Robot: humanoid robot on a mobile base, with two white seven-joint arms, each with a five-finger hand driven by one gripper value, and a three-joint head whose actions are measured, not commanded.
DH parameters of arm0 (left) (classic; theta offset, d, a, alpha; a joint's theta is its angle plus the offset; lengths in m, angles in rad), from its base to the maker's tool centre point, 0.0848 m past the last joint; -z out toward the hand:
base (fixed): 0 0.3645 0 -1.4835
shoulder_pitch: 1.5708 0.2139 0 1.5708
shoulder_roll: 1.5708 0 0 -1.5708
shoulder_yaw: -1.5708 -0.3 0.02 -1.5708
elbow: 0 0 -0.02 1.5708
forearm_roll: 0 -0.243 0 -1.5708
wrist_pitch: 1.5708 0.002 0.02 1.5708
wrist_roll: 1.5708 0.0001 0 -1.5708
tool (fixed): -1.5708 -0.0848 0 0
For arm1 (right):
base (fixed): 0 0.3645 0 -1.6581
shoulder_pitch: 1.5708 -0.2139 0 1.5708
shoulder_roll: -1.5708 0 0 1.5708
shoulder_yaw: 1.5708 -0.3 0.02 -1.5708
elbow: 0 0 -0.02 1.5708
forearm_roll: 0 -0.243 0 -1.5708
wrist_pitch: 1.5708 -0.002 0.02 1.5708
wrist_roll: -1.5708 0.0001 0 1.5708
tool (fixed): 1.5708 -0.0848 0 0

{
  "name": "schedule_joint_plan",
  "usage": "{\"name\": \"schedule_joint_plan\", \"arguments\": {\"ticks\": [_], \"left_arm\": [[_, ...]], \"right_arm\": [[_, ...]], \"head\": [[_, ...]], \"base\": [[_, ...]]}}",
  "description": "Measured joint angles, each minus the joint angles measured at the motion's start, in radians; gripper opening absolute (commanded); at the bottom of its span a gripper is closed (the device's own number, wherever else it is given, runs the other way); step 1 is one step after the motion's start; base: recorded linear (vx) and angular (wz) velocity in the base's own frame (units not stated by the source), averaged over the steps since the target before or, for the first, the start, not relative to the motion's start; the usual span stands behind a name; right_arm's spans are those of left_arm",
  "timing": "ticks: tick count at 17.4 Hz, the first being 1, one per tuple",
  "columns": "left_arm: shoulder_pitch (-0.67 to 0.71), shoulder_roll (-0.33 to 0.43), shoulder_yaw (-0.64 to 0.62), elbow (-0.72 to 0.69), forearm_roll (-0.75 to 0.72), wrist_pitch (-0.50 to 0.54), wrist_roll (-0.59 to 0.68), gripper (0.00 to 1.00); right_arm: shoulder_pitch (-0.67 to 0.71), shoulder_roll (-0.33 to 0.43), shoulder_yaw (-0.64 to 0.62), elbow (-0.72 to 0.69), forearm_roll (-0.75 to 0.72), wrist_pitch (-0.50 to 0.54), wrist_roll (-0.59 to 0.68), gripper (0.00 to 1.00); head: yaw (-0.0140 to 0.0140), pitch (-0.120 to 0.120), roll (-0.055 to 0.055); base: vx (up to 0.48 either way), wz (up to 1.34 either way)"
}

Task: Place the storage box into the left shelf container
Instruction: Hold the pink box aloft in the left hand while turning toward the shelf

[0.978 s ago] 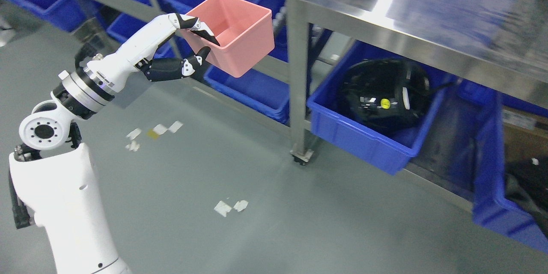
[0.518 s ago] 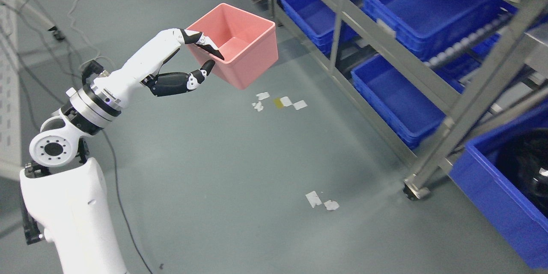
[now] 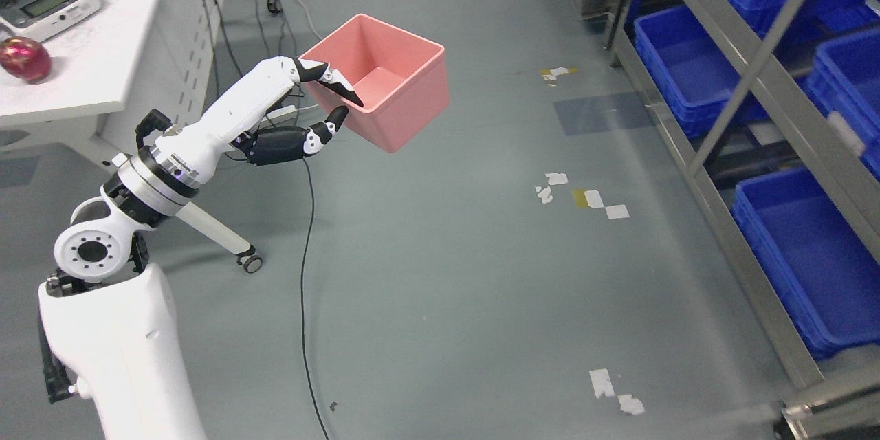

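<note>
Your left hand (image 3: 313, 113) | clamped on pink storage box (image 3: 385, 89) rim | held above floor (image 3: 447, 275) | shelf (image 3: 756, 82) at right

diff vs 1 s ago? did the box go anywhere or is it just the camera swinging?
Mostly camera: the whole view swung left, so the steel shelf and helmet bin left the frame, the blue bins slid right, and a white table came in. The left hand keeps the same grip on the pink storage box, still raised and empty.
</note>
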Motion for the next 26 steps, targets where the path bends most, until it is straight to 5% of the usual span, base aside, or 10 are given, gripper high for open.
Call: {"name": "schedule_joint_plan", "arguments": {"ticks": [26], "left_arm": [[0.011,-0.008,0.003,-0.008,-0.002,0.001,0.001,0.02]], "right_arm": [[0.0,0.0,0.0,0.0,0.0,0.0,0.001,1.0]], "head": [[0.0,0.0,0.0]], "base": [[0.372,0.11]]}}
